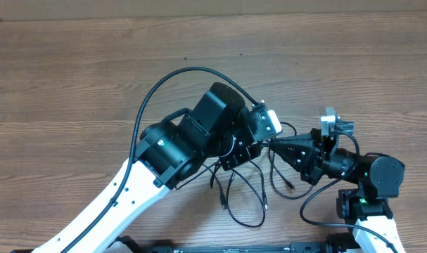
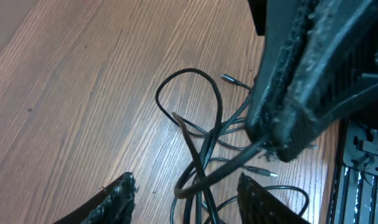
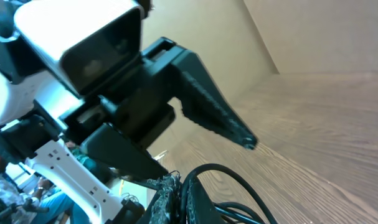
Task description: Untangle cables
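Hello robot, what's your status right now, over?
Left gripper open, straddling the cables. Right gripper shut on cables. Tangle not undone. No obstruction seen.

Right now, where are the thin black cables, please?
Overhead, the thin black cables hang tangled above the wooden table, right of centre, beneath the left tool and right tool.

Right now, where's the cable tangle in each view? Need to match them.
Overhead: cables lower centre, loose loops.
Left wrist: cables centre, crossing loops.
Right wrist: cables bottom centre, one arching loop.
Shared landmark: right gripper, shut on a strand; centre-right overhead, right side in left wrist, bottom edge in right wrist.
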